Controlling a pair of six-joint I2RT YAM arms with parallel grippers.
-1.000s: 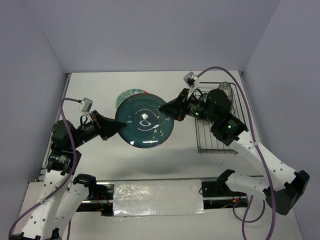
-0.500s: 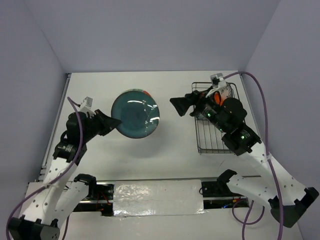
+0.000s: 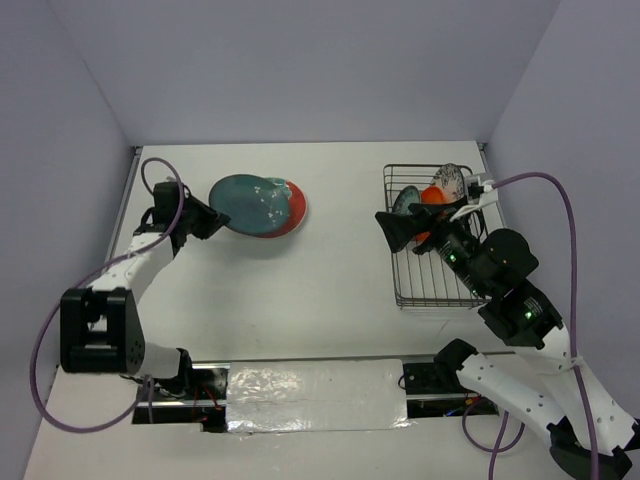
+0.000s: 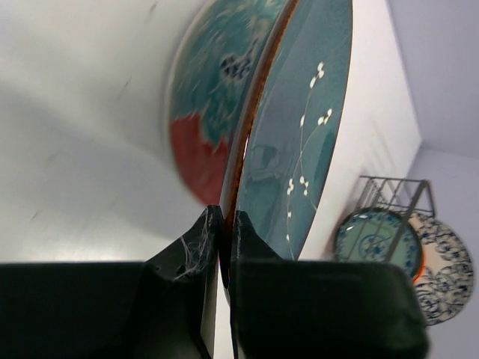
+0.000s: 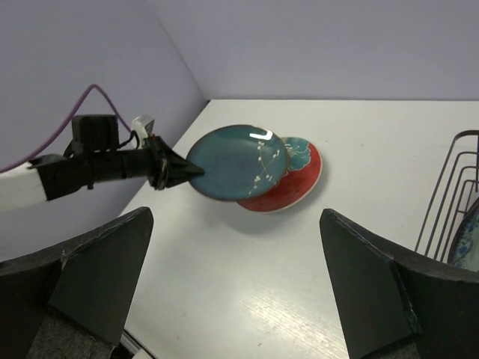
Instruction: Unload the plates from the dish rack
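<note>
Since a second ago the left gripper (image 3: 213, 218) has carried the teal plate (image 3: 245, 203), clamped by its rim, toward the table's (image 3: 330, 280) far left corner, tilted over the red-and-teal plate (image 3: 290, 212), while the right gripper (image 3: 392, 228), jaws spread and empty, has drawn back over the rack (image 3: 425, 290) at the right edge, where three plates (image 3: 432, 195) stand

The round blossom-painted teal ceramic plate (image 3: 245, 203) hangs tilted over the teal-and-red mottled plate (image 3: 292, 208), which lies far left on the white table (image 3: 340, 270). Well apart to the right, three more plates (image 3: 432, 195) stand in the far end of the dark wire dish rack (image 3: 430, 285).
</note>
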